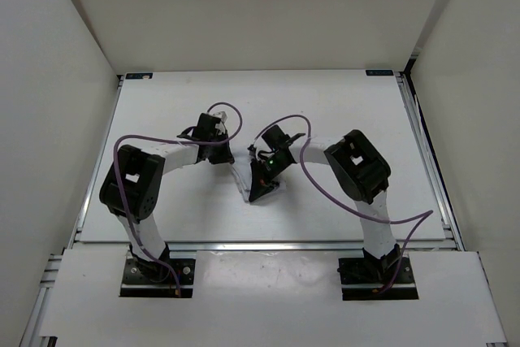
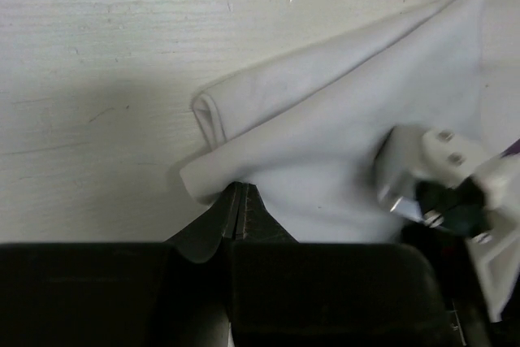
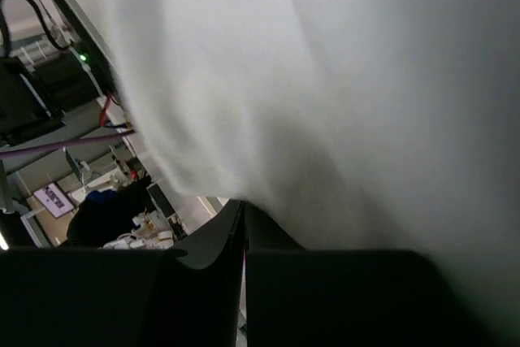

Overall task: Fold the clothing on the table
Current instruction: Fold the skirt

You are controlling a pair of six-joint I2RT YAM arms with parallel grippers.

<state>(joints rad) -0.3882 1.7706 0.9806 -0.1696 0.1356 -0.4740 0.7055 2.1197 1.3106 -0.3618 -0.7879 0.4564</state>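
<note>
nearest to the arm bases, the right gripper [image 3: 243, 229] is pinching the near side of the clothing [image 2: 341, 136]. its jaws are pressing together on a thin edge of the fabric. the cloth is hanging in front of its camera like a curtain, so i am judging that this side is being held up off the table [image 1: 341, 103] so that it can be carried over the rest.

a little beyond, at the left side of the clothing, the left gripper [image 2: 240, 210] is holding another edge. its jaws are almost together, with only the thin fabric between them. here the clothing is lying low on the table, probably so that this side is acting as an anchor. just beyond the fingertips one layer is rolling over into a soft fold. part of the right arm [image 2: 443, 176] is showing over the right side of the clothing, so the two grippers are working near each other.

the clothing is sitting in the middle of the table, gathered in layers, with a fold only partly made. on the far side of the clothing the table is reaching well beyond it.
</note>
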